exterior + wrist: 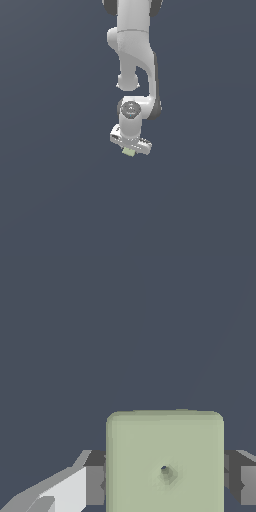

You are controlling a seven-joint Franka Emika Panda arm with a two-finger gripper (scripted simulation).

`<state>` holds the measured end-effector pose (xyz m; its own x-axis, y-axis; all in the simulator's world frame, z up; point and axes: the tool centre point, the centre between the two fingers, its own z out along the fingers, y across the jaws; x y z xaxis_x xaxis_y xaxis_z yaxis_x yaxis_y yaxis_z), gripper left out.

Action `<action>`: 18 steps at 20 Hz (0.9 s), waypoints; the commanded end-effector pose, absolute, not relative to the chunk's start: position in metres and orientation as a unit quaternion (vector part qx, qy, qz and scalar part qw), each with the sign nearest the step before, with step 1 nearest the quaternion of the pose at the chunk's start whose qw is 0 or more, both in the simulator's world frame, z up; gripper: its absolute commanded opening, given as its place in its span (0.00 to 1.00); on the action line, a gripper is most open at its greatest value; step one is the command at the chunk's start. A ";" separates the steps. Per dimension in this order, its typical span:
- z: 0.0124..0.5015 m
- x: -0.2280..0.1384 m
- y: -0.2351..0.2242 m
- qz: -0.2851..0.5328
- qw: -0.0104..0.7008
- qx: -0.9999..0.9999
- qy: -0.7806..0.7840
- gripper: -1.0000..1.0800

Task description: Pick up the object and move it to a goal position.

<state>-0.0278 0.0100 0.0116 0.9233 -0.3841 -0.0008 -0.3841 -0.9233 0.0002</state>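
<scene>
The small pale green cube [129,152] sits between the fingers under the white gripper bar, near the middle of the exterior view. Only its lower part shows there. In the wrist view the cube [165,461] fills the space between the two fingers, with a small dark dimple on its face. A grey finger pad [95,485] presses one side and the other pad [235,481] the other side. My gripper [130,150] is shut on the cube, and it also shows in the wrist view [165,483]. The white arm hangs down from the top of the exterior view.
A plain dark grey-blue surface [50,200] fills both views around the arm. No other objects, edges or containers show.
</scene>
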 end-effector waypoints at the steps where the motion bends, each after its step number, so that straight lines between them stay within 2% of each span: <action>1: 0.016 -0.025 0.008 0.000 0.000 0.981 -0.196 0.00; 8: 0.045 -0.007 -0.005 0.000 0.000 0.981 -0.196 0.00; 18: 0.116 0.038 -0.038 0.000 0.000 0.981 -0.196 0.00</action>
<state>0.0309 -0.0330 0.1044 0.9230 -0.3847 0.0004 -0.3847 -0.9230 0.0003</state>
